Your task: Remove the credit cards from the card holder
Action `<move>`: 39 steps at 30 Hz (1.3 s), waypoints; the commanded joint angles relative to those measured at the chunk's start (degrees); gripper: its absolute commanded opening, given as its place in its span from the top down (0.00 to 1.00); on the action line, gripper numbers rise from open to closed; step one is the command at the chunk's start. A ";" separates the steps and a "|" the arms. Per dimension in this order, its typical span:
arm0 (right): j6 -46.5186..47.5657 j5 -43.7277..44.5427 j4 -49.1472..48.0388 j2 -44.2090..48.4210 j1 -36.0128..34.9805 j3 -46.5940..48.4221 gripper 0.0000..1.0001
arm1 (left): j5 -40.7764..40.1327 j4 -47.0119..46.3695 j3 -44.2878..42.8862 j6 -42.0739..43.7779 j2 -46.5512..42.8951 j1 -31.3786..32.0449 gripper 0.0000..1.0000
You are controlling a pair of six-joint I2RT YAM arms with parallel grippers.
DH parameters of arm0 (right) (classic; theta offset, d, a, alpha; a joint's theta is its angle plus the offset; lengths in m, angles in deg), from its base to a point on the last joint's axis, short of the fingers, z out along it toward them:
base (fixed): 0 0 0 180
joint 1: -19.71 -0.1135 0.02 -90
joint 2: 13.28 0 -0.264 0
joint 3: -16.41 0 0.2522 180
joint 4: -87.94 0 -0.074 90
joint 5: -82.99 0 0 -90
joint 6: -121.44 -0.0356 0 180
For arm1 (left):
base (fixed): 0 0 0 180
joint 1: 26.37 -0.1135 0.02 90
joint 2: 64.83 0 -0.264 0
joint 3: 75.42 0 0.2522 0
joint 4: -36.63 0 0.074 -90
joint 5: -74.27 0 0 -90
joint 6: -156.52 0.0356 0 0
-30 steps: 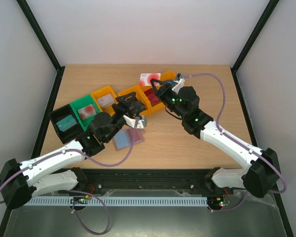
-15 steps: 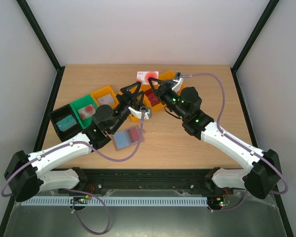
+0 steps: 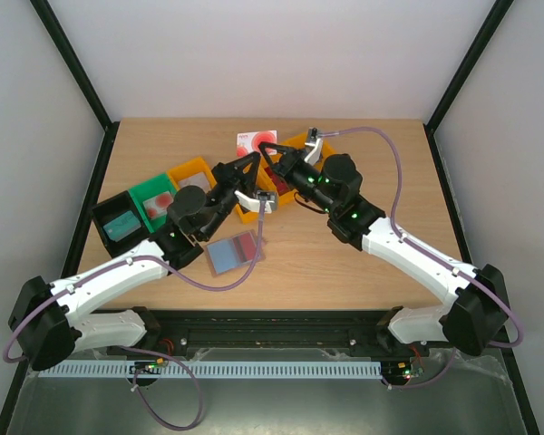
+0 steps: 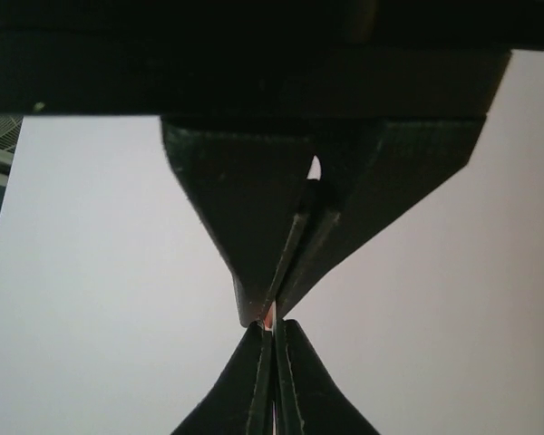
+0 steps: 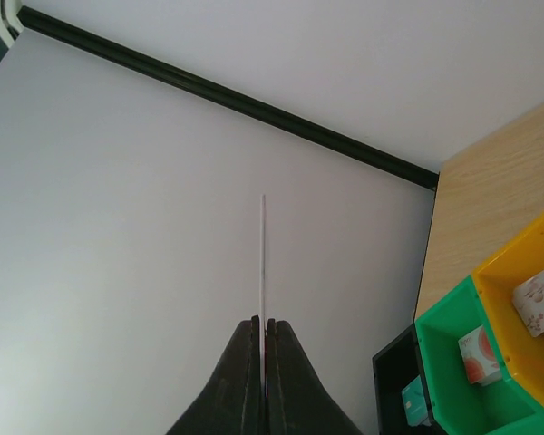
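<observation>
The card holder lies open and flat on the table, blue lining up with a red patch at its right end. A white credit card with a red circle is held in the air above the bins. My right gripper is shut on it, and the right wrist view shows the card edge-on, rising from the right gripper. My left gripper meets it tip to tip. In the left wrist view the left gripper is shut on the card's thin edge.
A row of bins runs along the table behind the card holder: black, green, yellow and more orange ones under the grippers. Each of the first three has a card in it. The right wrist view shows the green bin too.
The left gripper rose from over the bins to the lifted card and shut on it. The right gripper carried the card a little to the left.
</observation>
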 commanded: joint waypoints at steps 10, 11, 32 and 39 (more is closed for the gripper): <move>1.24 -1.89 -1.25 -0.03 -0.41 1.34 0.98 | -0.26 -0.82 -1.39 2.21 -1.79 -3.36 0.78; 1.35 -1.80 -1.25 0.12 -0.41 1.31 0.98 | -0.20 -1.05 -1.61 2.45 -1.58 -3.88 0.76; 10.63 -1.09 5.00 2.03 3.30 1.25 0.18 | 2.70 42.68 -5.43 -22.11 -5.28 -17.23 0.98; 13.05 -4.16 6.24 3.00 9.22 -0.92 0.07 | 17.51 53.94 -1.71 -23.36 -3.65 -43.31 0.98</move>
